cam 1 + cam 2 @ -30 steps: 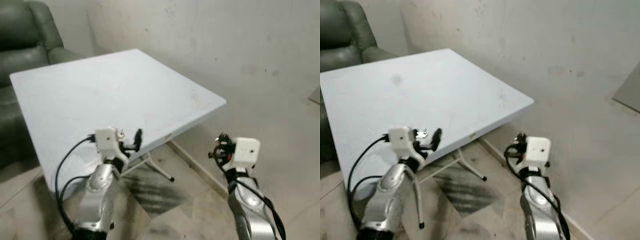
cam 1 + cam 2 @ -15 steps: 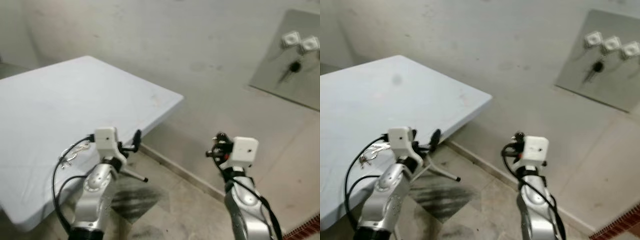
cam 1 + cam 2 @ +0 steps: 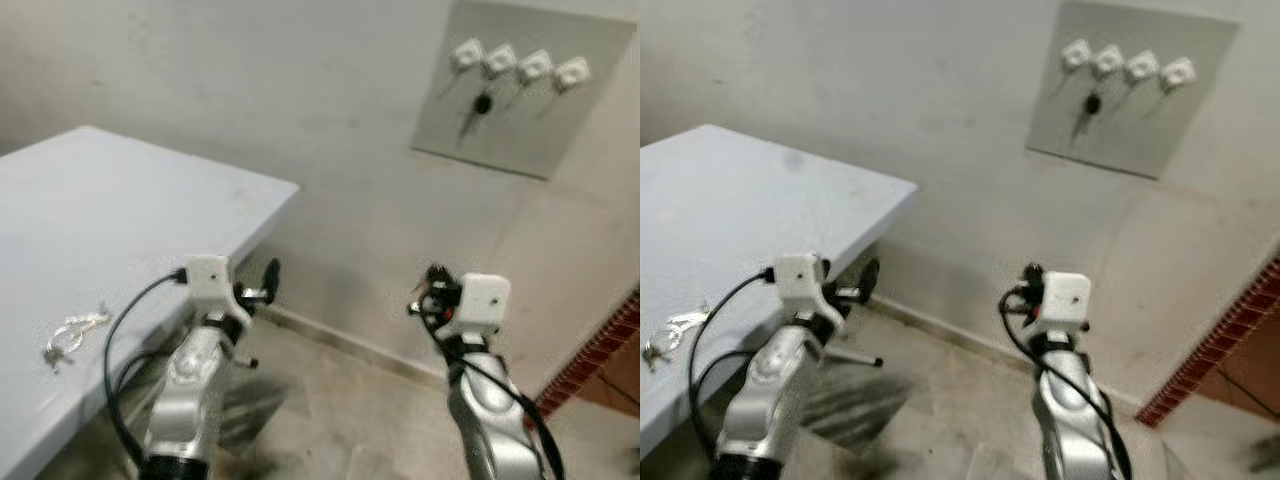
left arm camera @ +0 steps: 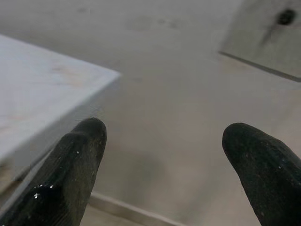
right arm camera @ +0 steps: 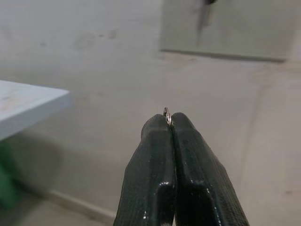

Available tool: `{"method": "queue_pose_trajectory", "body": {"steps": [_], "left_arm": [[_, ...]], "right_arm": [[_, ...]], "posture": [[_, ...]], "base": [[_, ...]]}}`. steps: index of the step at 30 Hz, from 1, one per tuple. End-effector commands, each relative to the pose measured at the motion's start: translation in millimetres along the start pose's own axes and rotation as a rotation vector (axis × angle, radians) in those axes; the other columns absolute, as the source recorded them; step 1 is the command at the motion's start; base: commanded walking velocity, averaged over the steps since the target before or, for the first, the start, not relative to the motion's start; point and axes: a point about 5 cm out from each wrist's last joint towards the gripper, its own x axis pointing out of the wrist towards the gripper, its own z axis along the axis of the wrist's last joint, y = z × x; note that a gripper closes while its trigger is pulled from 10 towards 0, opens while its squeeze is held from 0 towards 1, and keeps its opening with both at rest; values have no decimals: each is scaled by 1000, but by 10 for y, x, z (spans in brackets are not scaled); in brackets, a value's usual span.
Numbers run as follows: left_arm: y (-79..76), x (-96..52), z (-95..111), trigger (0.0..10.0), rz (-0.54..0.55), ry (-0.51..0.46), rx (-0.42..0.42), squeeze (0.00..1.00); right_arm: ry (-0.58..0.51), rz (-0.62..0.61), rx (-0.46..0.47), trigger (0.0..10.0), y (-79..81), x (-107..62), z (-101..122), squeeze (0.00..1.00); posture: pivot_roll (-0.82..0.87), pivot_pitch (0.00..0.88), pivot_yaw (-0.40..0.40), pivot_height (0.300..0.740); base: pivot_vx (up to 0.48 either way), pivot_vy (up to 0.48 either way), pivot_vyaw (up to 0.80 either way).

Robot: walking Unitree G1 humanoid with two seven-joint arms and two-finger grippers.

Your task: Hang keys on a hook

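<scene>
Grey wall ahead carried a panel [image 3: 525, 85] with four white hooks [image 3: 517, 63], one dark key [image 3: 480, 105] already hanging there. Right tool [image 5: 169, 121] was pinched closed on a small key ring [image 5: 167, 114], raised in front of the wall, well below the panel. Left tool [image 4: 162, 150] was wide apart, holding nothing, beside the bench [image 3: 90, 220] edge. Loose keys [image 3: 70, 335] lay on the bench.

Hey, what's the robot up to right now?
It faces a wall with a grey hook board carrying four white hooks; a dark key already hangs from one. The right tool is pinched shut on a small metal key ring, held up short of the board. The left tool is open beside the white table, where a bunch of keys lies.
</scene>
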Motion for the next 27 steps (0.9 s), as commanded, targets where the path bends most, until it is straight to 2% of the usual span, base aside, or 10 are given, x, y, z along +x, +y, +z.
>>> {"method": "queue_pose_trajectory", "body": {"steps": [1,17,27], "left_arm": [[36,20,31,10000,10,-6,24,0],[51,73,46,10000,14,-6,19,0],[17,73,46,10000,-25,-12,61,0]], "right_arm": [[-16,4,10,10000,33,13,47,0],[-25,-14,11,10000,-10,61,75,0],[-26,-18,18,10000,3,55,72,0]], "posture": [[32,0,-33,740],[29,0,-39,740],[26,0,-35,740]], "base": [[0,0,-663],[0,0,-659],[0,-26,-659]]}}
